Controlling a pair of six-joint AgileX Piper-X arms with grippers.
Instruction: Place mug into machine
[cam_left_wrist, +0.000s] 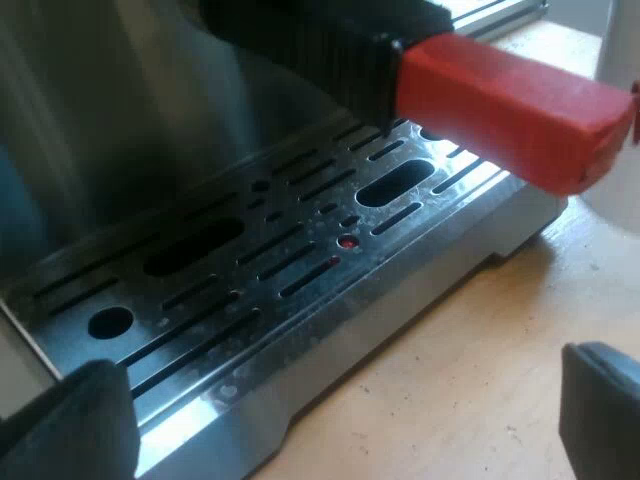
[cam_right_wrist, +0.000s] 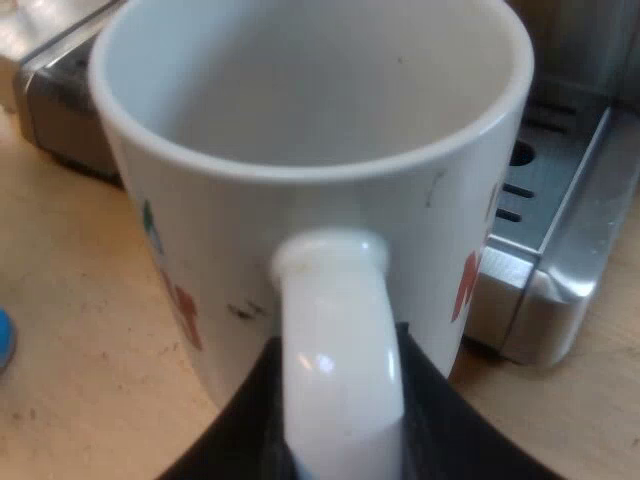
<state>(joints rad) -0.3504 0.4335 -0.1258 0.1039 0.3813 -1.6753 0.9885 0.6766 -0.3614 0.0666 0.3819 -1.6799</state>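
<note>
The right gripper (cam_right_wrist: 340, 430), seemingly pinching the mug (cam_right_wrist: 310, 200) by its handle, holds it just beside the drip tray (cam_right_wrist: 545, 190); next it must clear the tray's lip, while the left gripper (cam_left_wrist: 335, 410) gapes empty.

Slotted drip tray (cam_left_wrist: 300, 250) at the left hand's (cam_left_wrist: 340, 420) 12 o'clock has open room, but the holder's red handle end (cam_left_wrist: 510, 110) hangs over it, with the mug (cam_left_wrist: 622, 45) just beside.

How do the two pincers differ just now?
The left pincer is open and empty; the right pincer is shut on the handle of the mug. The left pincer faces the machine's slotted drip tray, below the red handle end; the right pincer holds the mug upright near that tray's corner. Both have black fingers.
</note>
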